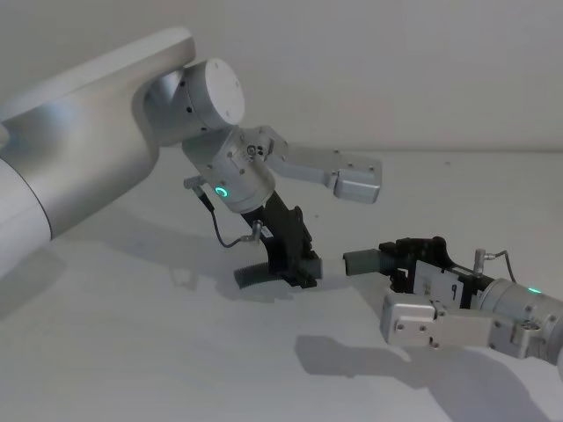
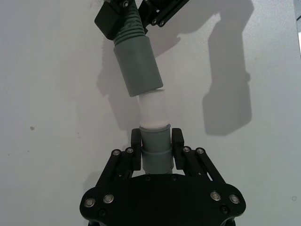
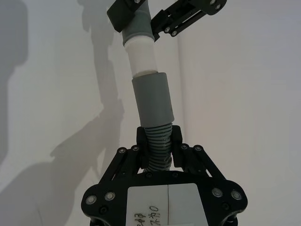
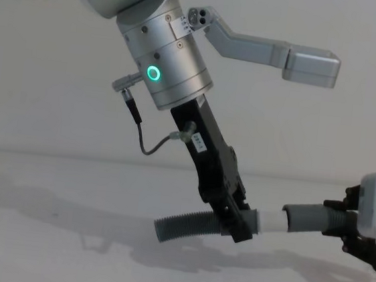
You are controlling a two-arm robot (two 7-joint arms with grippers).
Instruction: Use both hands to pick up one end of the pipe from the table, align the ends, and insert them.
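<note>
My left gripper (image 2: 156, 141) is shut on the grey cuff of one pipe piece (image 2: 155, 157), just behind its white spigot end (image 2: 153, 108). My right gripper (image 3: 159, 139) is shut on the ribbed part of the other pipe piece (image 3: 157, 150), behind its wide grey sleeve end (image 3: 153, 99). The spigot tip meets the sleeve mouth (image 2: 138, 66) at a slight angle. Both pieces hang just above the table (image 1: 132, 352). In the chest view the left gripper (image 4: 236, 223) trails its ribbed pipe (image 4: 182, 226), and the spigot (image 4: 270, 222) touches the sleeve (image 4: 304, 217).
The off-white table runs back to a plain wall. The thick silver left arm (image 1: 88, 149) reaches in from the left, and the right arm (image 1: 519, 321) comes in low at the right edge. Shadows fall on the surface below both grippers.
</note>
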